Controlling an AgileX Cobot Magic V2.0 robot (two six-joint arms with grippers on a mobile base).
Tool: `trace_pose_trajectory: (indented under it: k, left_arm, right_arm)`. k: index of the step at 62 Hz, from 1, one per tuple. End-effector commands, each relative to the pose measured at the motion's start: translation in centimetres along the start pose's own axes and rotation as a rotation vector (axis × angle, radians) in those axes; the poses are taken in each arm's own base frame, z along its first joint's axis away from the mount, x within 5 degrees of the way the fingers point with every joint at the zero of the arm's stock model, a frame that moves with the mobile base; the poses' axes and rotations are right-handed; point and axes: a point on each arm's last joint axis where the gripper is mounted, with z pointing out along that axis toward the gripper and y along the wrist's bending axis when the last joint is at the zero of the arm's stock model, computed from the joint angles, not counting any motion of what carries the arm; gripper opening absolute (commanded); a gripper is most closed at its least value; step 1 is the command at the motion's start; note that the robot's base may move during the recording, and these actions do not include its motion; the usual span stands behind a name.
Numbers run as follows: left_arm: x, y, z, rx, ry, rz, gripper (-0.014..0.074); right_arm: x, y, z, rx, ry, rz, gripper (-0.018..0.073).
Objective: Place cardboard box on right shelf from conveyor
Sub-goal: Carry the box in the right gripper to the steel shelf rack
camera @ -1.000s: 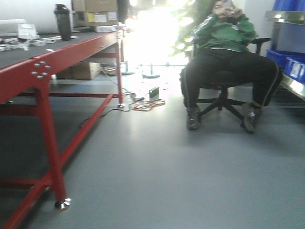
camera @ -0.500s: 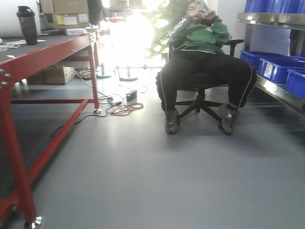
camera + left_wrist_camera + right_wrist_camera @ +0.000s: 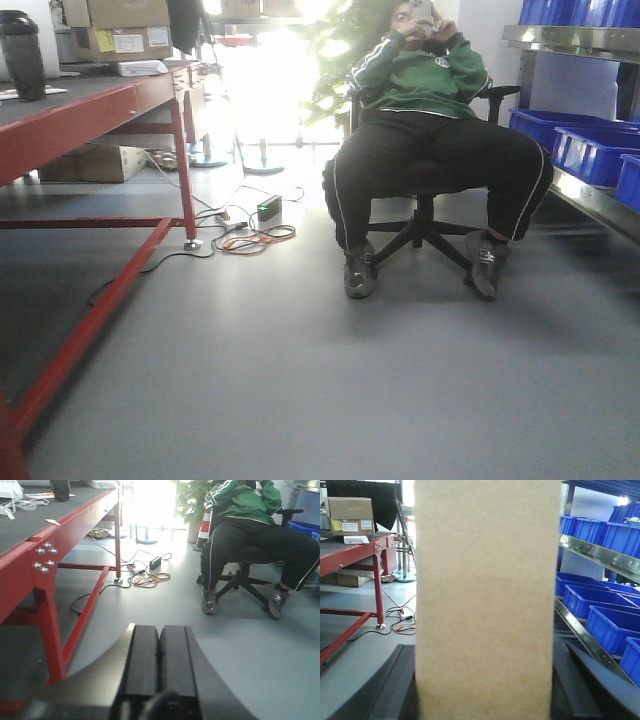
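Clamped low on either side of the plain tan corrugated cardboard box (image 3: 485,590), the dark jaws of your right gripper (image 3: 484,690) hold the flat slab between them. Its long axis runs straight up the right wrist view, and it blocks everything dead ahead. Your left gripper (image 3: 159,665) carries nothing: its two black pads (image 3: 142,665) meet face to face, pointing out over the smooth grey floor (image 3: 165,610) beside the red-framed workbench (image 3: 50,630). The right arm alone has the load, and it is also the arm nearer the goal. The shiny stainless-steel right shelf (image 3: 590,555) lies off to the right of the held box, its slanted rails lined with blue plastic bins (image 3: 612,625). A person in a green jacket (image 3: 430,80) sits out on the floor between bench and shelf. By my reading you are mid-carry. The coming move is a swing to the right, and you need a free stretch of shelf, which none of these views shows.
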Motion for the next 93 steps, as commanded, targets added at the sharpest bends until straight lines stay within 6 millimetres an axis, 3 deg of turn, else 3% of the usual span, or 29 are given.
trace_pose_trajectory:
  k: [1, 93]
  left_arm:
    - [-0.60, 0.01, -0.04, 0.002, -0.084, -0.006, -0.0116]
    - [-0.60, 0.01, -0.04, 0.002, -0.084, -0.006, -0.0116]
  right_arm:
    - [-1.78, -0.10, -0.09, 0.013, -0.115, -0.012, 0.0042]
    - [-1.78, -0.10, -0.09, 0.013, -0.115, -0.012, 0.0042]
